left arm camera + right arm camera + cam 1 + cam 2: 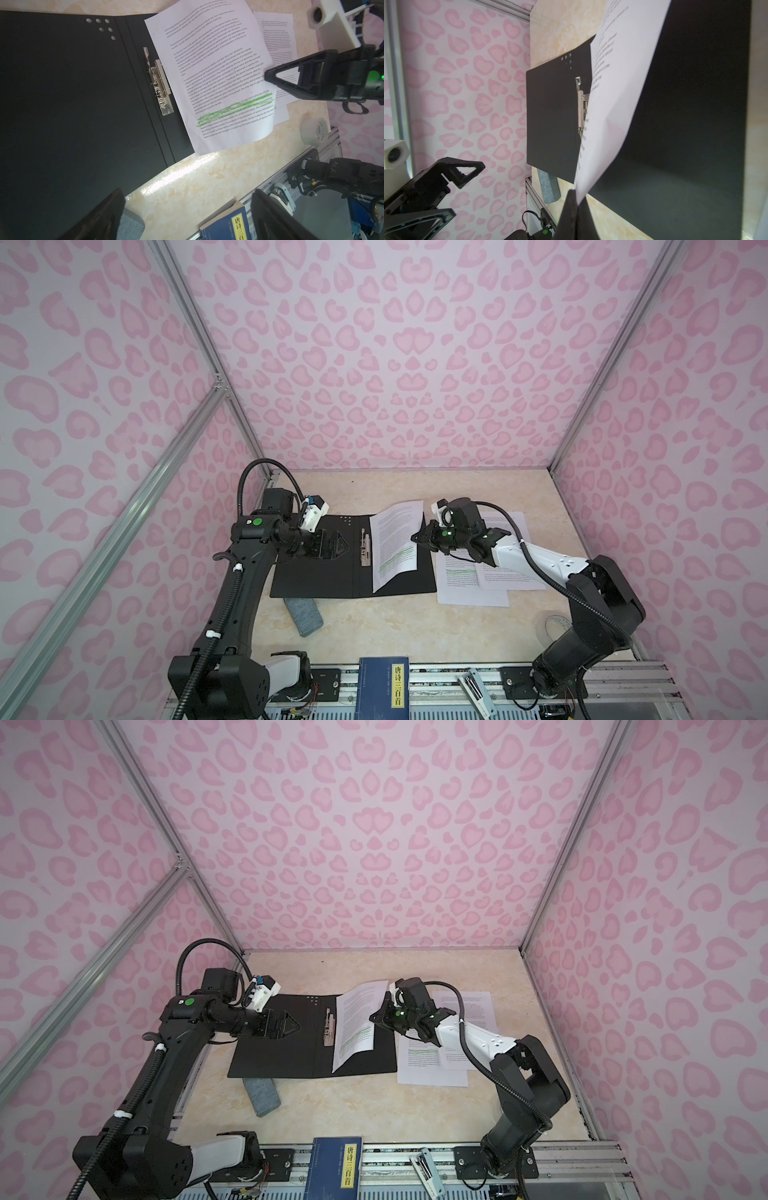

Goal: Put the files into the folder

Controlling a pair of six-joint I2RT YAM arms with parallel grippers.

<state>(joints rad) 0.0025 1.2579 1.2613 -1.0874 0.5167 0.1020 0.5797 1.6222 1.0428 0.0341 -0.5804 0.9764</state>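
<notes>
One sheet (395, 543) pinched by right gripper (414, 538) over open folder (316, 580), left gripper (338, 546) wide, two sheets (465, 593) beside, seemingly overlapping.

A robot test cell in a lab: pink-blotched panels (407, 364) in aluminium framing (124, 512) box in a marble-look tabletop (415, 635). The left arm (239, 593) and right arm (540, 562) are bolted to a rail (432, 686) at its near edge.

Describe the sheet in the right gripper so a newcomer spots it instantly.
Start at the big open black folder. A white printed paper sheet slants over its right half, pinched by the right gripper. Unlike the flat sheets beside the folder, it is lifted and curled.
</notes>
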